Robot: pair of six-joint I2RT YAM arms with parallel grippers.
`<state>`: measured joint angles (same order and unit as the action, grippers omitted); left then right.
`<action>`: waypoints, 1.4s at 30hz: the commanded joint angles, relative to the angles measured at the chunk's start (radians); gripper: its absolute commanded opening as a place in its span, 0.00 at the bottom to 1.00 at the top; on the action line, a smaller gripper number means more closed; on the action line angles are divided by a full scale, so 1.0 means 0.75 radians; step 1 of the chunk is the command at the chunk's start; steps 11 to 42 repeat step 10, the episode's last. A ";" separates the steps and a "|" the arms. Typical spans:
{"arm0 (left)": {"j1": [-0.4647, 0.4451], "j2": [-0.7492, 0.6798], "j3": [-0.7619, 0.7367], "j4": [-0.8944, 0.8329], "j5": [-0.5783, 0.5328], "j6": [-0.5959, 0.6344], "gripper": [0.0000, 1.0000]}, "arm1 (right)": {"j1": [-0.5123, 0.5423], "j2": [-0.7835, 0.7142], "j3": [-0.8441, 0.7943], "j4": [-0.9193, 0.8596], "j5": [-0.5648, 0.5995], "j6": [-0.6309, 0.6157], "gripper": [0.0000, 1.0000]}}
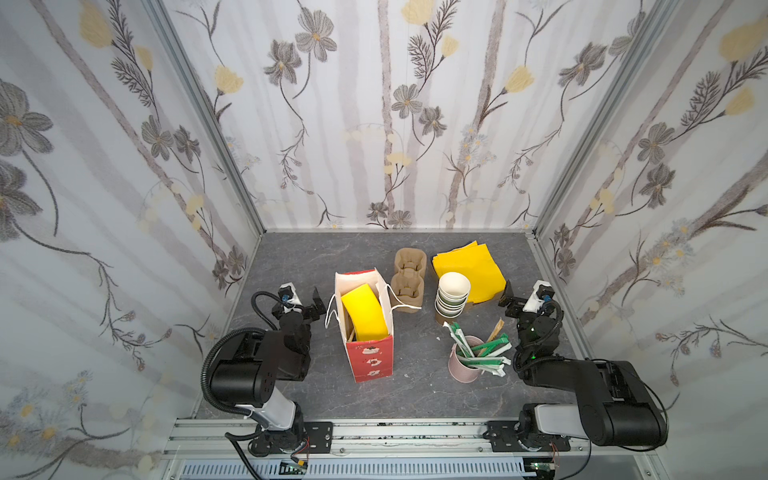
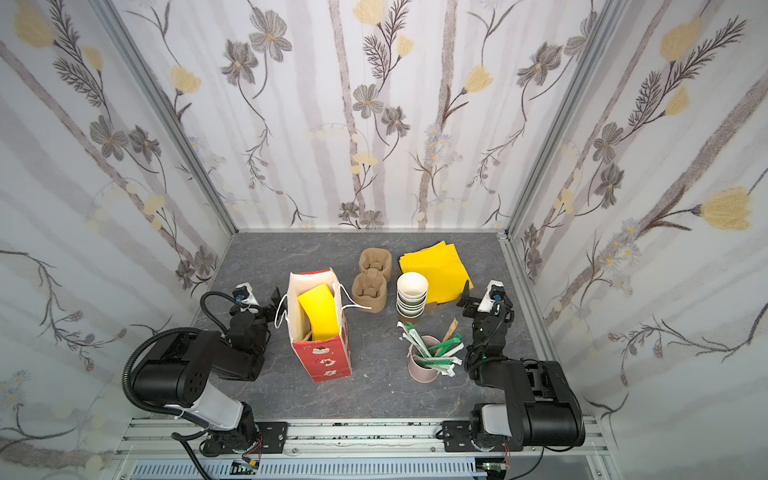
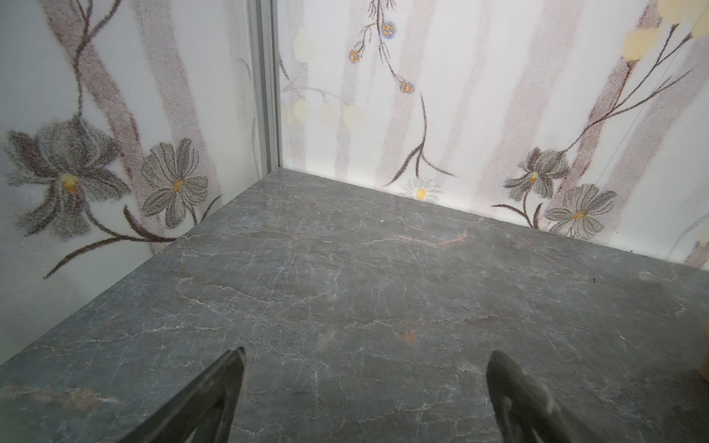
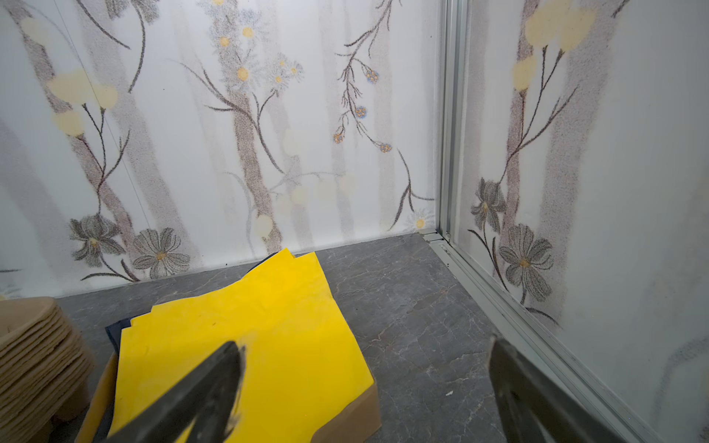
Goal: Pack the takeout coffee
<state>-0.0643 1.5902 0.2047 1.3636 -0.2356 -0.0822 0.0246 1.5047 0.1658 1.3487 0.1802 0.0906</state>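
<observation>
Left gripper (image 3: 364, 368) just beside red bag (image 1: 370, 357), right gripper (image 4: 366, 356) well apart from it, both wide open, empty; takeout coffee unseen, likely bagged; next: stay clear.

The bag (image 1: 370, 357) stands left of the cup stack (image 1: 453, 291), carrier trays (image 1: 409, 274) between them, napkins (image 1: 469, 262) behind the stack.

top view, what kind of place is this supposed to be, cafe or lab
Most likely a robot test booth staged as a takeout counter: robot arms on a metal rail, flowered wall panels all round, and stacked paper cups, cup carriers and a paper bag.
</observation>
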 commanded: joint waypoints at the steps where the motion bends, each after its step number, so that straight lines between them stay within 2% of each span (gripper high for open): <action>1: -0.019 0.005 0.017 0.052 -0.055 0.042 1.00 | 0.026 0.008 0.025 -0.002 0.056 -0.051 1.00; 42: -0.015 0.005 0.020 0.039 -0.040 0.042 1.00 | 0.028 0.010 0.035 -0.017 0.043 -0.055 1.00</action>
